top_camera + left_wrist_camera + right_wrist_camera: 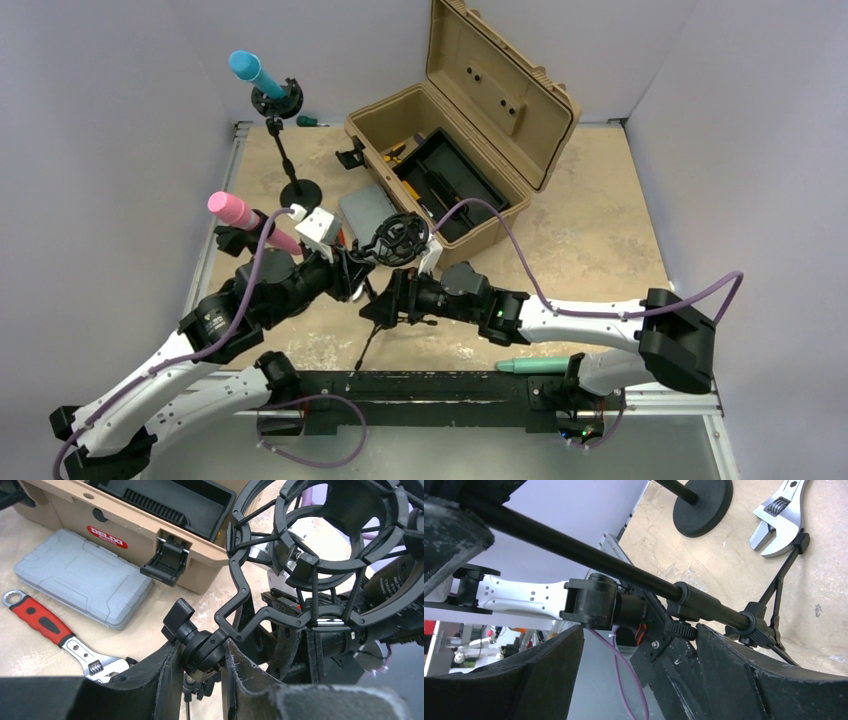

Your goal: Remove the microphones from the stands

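teal microphone [535, 365] lying loose on the near rail by the right arm's base, in no mount and well apart from both grippers. black shock mount [395, 235] at mid-table, looking empty through its rings in the left wrist view, carried on a tripod stand [589, 555] between the two arms. left gripper [200, 655] clamped tight on the mount's swivel joint [200, 644], one finger on each side just under the clamp knob. right gripper [639, 635] spread wide astride the stand's pole near its collar, pads apparently short of touching. judged from that: removal at this stand apparently done, the step in hand more a steadying or setting-down of the stand than a pull on a microphone. next move, on that reading, calling for the right jaws to close on the pole or back off it, then a gentle release of the joint so as not to tip the tripod. two more seated elsewhere: pink microphone [232, 210] in a holder at the left edge beside the left arm, blue microphone [248, 68] on a round-base stand [300, 190] at back left; for either, a grip on the body and a pull along the mount's axis, stand braced. beyond, tan toolbox [55, 515] open, grey case [80, 580] just in front of it, red-handled adjustable wrench [50, 627] just beside the case.
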Motion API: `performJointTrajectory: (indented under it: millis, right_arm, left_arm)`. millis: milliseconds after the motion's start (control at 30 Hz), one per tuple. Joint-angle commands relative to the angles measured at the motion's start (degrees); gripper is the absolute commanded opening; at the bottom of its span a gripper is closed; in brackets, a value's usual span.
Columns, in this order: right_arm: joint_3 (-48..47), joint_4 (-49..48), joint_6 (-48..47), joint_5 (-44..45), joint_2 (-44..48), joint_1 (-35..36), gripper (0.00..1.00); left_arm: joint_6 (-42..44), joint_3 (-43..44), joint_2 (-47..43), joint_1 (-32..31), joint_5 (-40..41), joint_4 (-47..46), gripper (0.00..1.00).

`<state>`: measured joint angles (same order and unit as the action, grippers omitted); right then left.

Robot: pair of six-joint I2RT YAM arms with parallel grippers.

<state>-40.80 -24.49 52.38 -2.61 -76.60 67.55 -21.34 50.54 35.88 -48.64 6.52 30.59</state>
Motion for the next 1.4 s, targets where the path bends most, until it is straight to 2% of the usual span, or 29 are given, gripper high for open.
performJointTrajectory:
  millis: [0, 133, 367, 633, 733, 767, 800, 933, 1067, 1233, 1367]
  right_arm:
    - [0.3, -6.4, 5.0, 1.9, 0.7, -0.1, 0.79]
    - [3.4, -7.5, 6.4, 1.4, 1.3, -1.0, 0.75]
    - [6.1, -7.9, 4.9, 2.4, 2.0, -1.6, 0.53]
    - [5.4, -3.8, 2.0, 6.7, 1.7, -1.6, 0.24]
    - [4.0, -0.7, 0.0, 8.5, 0.2, -1.6, 0.02]
    - [3.8, 0.2, -0.6, 9.3, -0.2, -1.6, 0.00]
    - [3.8, 0.7, -1.1, 9.9, -0.5, -1.6, 0.00]
    - [5.6, 1.7, -4.0, 13.1, 0.0, -1.5, 0.00]
    - [5.9, 5.1, -8.1, 17.8, 0.8, -1.5, 0.00]
    - [5.3, 7.7, -13.3, 22.9, -0.4, -1.3, 0.00]
    - [2.8, 11.2, -16.2, 26.5, -2.4, -0.9, 0.00]
  left_arm:
    - [-1.2, -0.5, 1.0, -6.3, 13.3, -4.2, 0.00]
    - [0.4, 0.6, 3.2, -11.4, 20.0, -4.6, 0.00]
    - [1.0, 0.0, 6.2, -15.4, 24.2, -7.3, 0.00]
    - [0.1, -0.4, 7.6, -16.8, 25.3, -8.3, 0.00]
    - [-0.4, -0.4, 7.6, -16.9, 24.4, -7.7, 0.00]
    - [-0.6, -0.5, 7.5, -16.9, 23.7, -7.6, 0.00]
    - [-0.7, -0.6, 7.3, -16.9, 22.8, -7.5, 0.06]
    - [-2.1, -1.8, 5.4, -16.9, 20.3, -7.1, 0.48]
    - [-2.5, -1.9, 2.6, -16.9, 20.2, -4.2, 0.72]
    - [-0.8, -1.1, -1.9, -16.9, 19.6, 0.1, 0.87]
    - [0.7, 0.4, -5.5, -16.9, 18.9, 3.6, 0.90]
